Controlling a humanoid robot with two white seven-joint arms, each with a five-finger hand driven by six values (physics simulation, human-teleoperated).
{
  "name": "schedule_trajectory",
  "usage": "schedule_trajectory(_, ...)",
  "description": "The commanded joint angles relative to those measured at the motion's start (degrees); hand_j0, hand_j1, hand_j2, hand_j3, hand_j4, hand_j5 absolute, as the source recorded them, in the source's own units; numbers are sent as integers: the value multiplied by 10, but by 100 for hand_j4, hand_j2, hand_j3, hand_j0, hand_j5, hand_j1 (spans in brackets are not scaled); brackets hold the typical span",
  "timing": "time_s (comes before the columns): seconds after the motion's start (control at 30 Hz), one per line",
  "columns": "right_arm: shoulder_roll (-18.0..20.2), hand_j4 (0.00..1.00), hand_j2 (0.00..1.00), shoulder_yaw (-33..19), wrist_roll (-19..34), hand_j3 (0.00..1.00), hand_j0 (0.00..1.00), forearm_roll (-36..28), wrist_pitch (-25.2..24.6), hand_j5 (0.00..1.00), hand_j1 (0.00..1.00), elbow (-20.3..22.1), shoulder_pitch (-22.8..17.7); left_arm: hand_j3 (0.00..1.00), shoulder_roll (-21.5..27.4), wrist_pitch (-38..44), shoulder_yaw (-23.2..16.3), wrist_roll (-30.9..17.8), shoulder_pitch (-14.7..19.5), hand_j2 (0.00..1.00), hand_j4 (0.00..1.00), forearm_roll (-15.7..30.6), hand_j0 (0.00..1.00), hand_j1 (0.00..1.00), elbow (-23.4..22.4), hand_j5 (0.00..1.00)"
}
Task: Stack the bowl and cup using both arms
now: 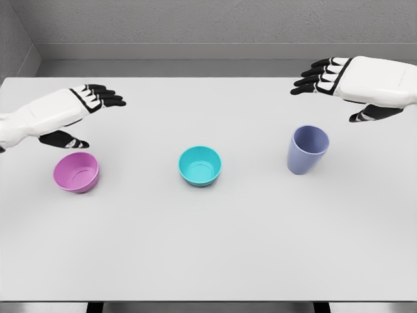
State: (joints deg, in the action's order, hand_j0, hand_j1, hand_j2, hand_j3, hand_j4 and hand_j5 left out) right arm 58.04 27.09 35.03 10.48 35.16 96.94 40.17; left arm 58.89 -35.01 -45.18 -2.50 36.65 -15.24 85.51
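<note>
Pink plastic bowl [76, 173], teal plastic bowl [200, 165] and lavender plastic cup [307, 149] are spaced apart on the white table [208, 254], each open-fingered, empty hand, left hand [83, 107] and right hand [339, 81], being held above its nearest vessel, seemingly for grasping

Wide bare gaps separate pink bowl [76, 172], teal bowl [200, 165] and blue cup [307, 149] on the table [208, 248]

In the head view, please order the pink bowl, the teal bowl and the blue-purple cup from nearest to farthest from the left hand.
Measured from the left hand:
1. The pink plastic bowl, just below the hand, on the table's left side.
2. The teal plastic bowl, at the table's middle.
3. The blue-purple plastic cup, on the right side, below the right hand.
</note>
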Motion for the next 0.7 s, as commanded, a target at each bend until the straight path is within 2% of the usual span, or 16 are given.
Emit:
schedule_trajectory(0.0, 1, 100, 100, -1, 0, 100, 100, -3, -2, 100, 100, 1, 0, 100, 2, 0, -1, -1, 0, 100, 100, 3, 100, 100, 2, 100)
schedule_trajectory(0.1, 1, 100, 100, -2, 0, 100, 100, -1, -2, 100, 100, -2, 10, 100, 7, 0, -3, -8, 13, 100, 100, -4, 100, 100, 2, 100)
schedule_trajectory(0.17, 1, 100, 100, -1, 0, 100, 100, 1, -2, 100, 100, -1, 15, 100, 17, 0, -11, -38, 25, 100, 100, -16, 100, 100, 3, 100)
schedule_trajectory(0.2, 4, 100, 100, -2, 0, 100, 100, 3, -2, 100, 100, -5, 14, 100, 45, 0, -42, -44, 61, 100, 100, -30, 100, 100, -20, 100)
schedule_trajectory(0.23, 8, 100, 100, -3, 0, 100, 100, 16, -2, 100, 100, -5, 17, 100, 60, 0, -68, -43, 77, 100, 100, -30, 100, 100, -40, 100)
schedule_trajectory(0.3, 16, 100, 100, -26, 0, 100, 100, 39, -2, 100, 100, -17, 6, 100, 62, 0, -76, -66, 85, 100, 100, -31, 100, 100, -50, 100)
schedule_trajectory(0.37, 15, 100, 100, -25, 0, 100, 100, 41, -2, 100, 100, -21, 6, 100, 60, 0, -76, -245, 98, 100, 100, -29, 100, 100, -46, 100)
schedule_trajectory(0.4, 15, 100, 100, -25, 0, 100, 100, 44, -2, 100, 100, -21, 8, 100, 59, 0, -75, -291, 103, 100, 100, -25, 100, 100, -41, 100)
schedule_trajectory(0.43, 16, 100, 100, -23, 0, 100, 100, 45, -2, 100, 100, -20, 7, 100, 56, 0, -75, -293, 114, 100, 100, -25, 100, 100, -39, 100)
schedule_trajectory(0.57, 11, 100, 100, -6, 0, 100, 100, 47, -2, 100, 100, -20, 7, 100, 52, 0, -76, -292, 123, 100, 100, -20, 100, 100, -27, 100)
schedule_trajectory(0.67, 12, 100, 100, 2, 0, 100, 100, 55, -2, 100, 100, -18, 4, 100, 48, 0, -85, -293, 125, 100, 100, -22, 100, 100, 18, 100)
